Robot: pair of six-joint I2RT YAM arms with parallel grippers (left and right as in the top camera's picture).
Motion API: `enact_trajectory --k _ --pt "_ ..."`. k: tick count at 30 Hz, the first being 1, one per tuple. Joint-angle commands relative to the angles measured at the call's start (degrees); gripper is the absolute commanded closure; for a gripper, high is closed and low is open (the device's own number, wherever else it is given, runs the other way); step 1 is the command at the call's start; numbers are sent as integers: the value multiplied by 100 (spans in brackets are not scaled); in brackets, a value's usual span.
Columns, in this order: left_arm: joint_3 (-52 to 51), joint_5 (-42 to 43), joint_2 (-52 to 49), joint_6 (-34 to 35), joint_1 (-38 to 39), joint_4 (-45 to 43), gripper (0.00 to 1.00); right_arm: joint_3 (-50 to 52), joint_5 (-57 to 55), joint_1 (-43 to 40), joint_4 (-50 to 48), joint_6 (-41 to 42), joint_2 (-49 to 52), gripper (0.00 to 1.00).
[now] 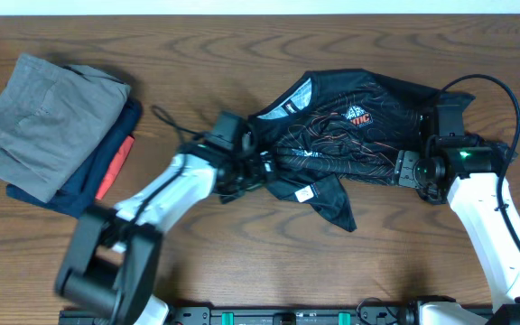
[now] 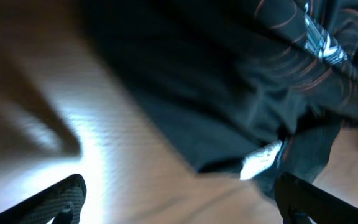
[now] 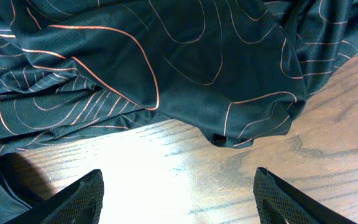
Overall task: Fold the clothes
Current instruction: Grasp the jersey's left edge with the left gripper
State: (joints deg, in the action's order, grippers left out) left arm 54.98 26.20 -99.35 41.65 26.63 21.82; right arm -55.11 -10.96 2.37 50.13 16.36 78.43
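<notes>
Black shiny jersey w/ thin orange contour lines (image 1: 350, 135) is seen bunched mid-tabletop (image 1: 269, 266), left jaws & right jaws spread open & empty at its edges, so extra slick layers could be pinched, or only bare wood closed on, skewing the fold.

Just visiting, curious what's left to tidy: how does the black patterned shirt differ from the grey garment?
The black jersey carries thin orange lines and a chest logo; the grey garment is plain. The jersey lies rumpled and bunched straight on the table; the grey one is folded, topping a stack of other clothes. Both are garments lying on that same table.
</notes>
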Motion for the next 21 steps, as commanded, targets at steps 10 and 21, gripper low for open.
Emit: enact_trajectory --k 10,21 --pt "-37 -796 -933 957 1113 -1530 2 -33 -63 -48 46 74 -96 24" --pt "-37 -1543 -979 964 1456 -1526 64 -33 -63 -48 90 74 -96 24"
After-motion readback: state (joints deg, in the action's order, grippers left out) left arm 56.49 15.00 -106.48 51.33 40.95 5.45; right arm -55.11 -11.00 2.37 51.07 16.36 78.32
